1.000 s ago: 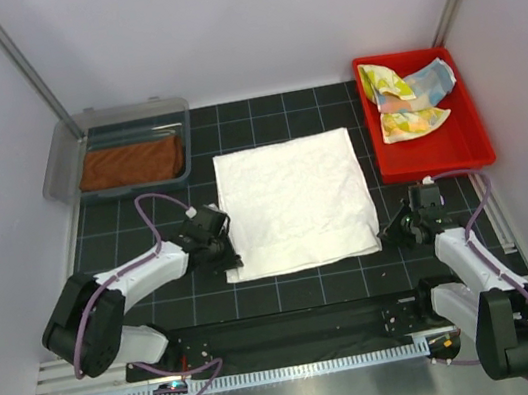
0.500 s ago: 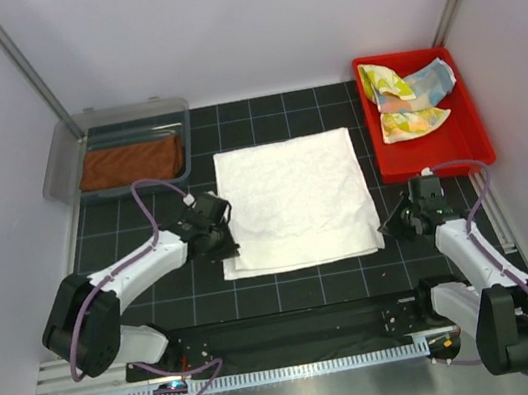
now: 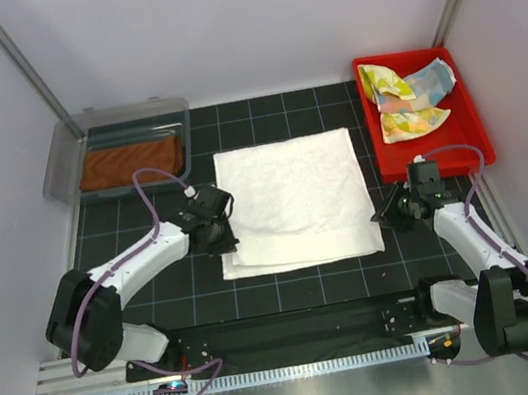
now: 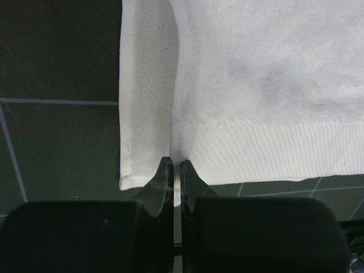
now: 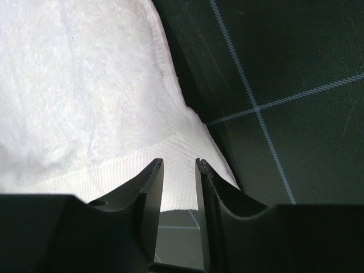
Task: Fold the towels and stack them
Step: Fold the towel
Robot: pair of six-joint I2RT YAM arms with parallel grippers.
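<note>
Between the closed fingertips of the left gripper sits a pinch of the white towel, taken at the hem close to its near-left corner. The jaws are pressed together with only that ridge of cloth between them. Only the upper layer seems to be caught: a lower layer lies flat just beside the pinch, showing as a strip along the towel's left and near edges in the overhead view.

Across the towel, the right gripper has its jaws a little apart and clamps nothing. The near-right corner of the hem lies a little nearer the arms than the fingertips, outside the gap, and neither finger presses it.

Both grippers therefore sit at the two ends of the same near hem, which runs left to right across the black mat, with the towel spreading away from them toward the far side. The coming move likely turns on this relation. The hem must travel away from the arms to fold the cloth in half, and its left end is held while its right end is loose. Judged from this, the right jaws need to close on their corner first, or the hem would lift unevenly.

Farther out, a rust-brown towel lies folded in the grey bin at far left. Patterned towels lie crumpled in the red tray at far right, nearer the right arm.
</note>
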